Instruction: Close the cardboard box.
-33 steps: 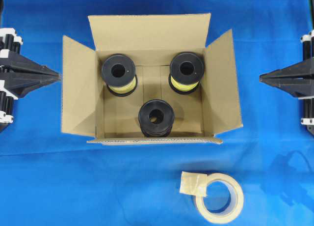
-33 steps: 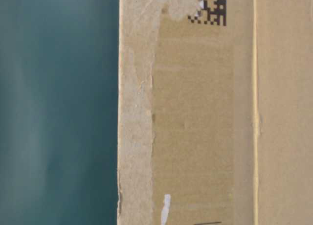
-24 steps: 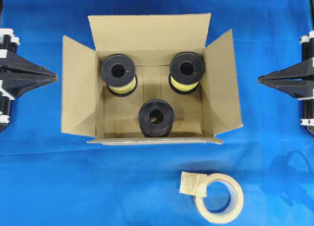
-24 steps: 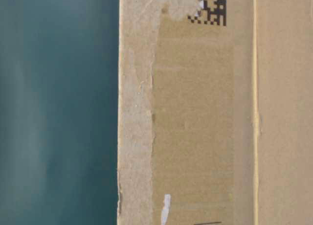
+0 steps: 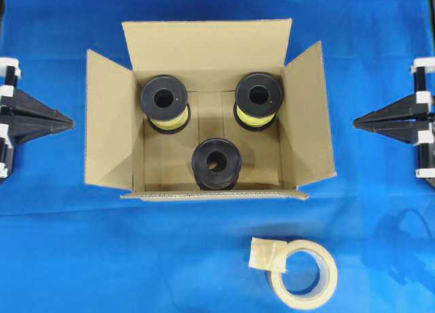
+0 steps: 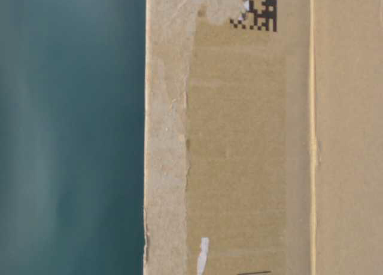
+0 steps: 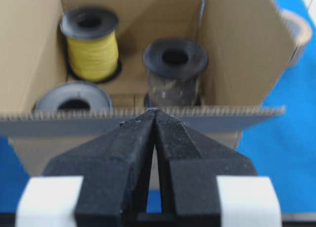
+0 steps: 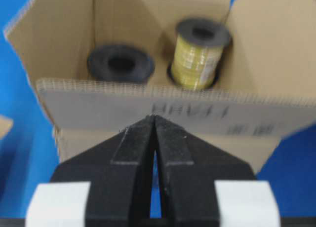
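Observation:
The brown cardboard box (image 5: 204, 51) stands open in the middle of the blue cloth, all its flaps spread outward. Its side wall (image 6: 251, 137), with a square code, fills the table-level view. Inside stand three black-capped spools (image 5: 216, 163), two wound with yellow thread. My left gripper (image 5: 70, 121) is shut and empty, its tip a short way left of the left flap (image 5: 109, 119). The right gripper (image 5: 356, 123) is shut and empty too, just right of the right flap (image 5: 309, 116). Both wrist views face a flap edge (image 7: 148, 119), (image 8: 163, 106) with tips (image 7: 155, 111), (image 8: 154, 117) pressed together.
A beige tape roll (image 5: 304, 273) with a loose tab lies on the cloth in front of the box, toward the right. Blue cloth (image 5: 102, 258) covers the whole table around the box.
The left gripper has drawn back outward from the box, to the left, and the right one has moved slightly to the left, toward the box. The box and spools have not moved.

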Robot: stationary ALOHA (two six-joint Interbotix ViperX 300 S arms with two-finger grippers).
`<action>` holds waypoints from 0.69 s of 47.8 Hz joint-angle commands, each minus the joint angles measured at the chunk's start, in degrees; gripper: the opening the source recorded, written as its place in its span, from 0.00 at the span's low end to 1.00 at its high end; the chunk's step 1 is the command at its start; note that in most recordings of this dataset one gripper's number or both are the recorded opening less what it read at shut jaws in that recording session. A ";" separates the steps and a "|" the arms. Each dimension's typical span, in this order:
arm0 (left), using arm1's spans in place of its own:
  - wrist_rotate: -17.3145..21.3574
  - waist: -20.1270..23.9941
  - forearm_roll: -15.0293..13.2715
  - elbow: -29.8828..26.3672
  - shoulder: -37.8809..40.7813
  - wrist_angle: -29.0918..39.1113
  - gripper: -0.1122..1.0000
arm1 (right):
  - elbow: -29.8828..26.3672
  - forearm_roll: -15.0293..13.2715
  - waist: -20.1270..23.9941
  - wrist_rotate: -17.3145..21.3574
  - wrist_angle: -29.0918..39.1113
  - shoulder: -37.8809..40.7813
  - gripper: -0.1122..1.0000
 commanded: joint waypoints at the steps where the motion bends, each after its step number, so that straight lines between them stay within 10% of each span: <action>1: 0.00 0.18 -0.18 0.09 1.93 -0.26 0.10 | 1.14 1.41 -0.18 0.00 -2.46 1.93 0.10; 21: -2.29 0.18 -0.26 2.37 7.91 -5.27 0.10 | 3.16 3.25 -0.18 0.00 -11.34 12.30 0.10; 33: -0.70 0.18 -0.09 2.72 16.08 -20.65 0.10 | 0.00 2.99 -0.18 -0.44 -13.97 16.79 0.10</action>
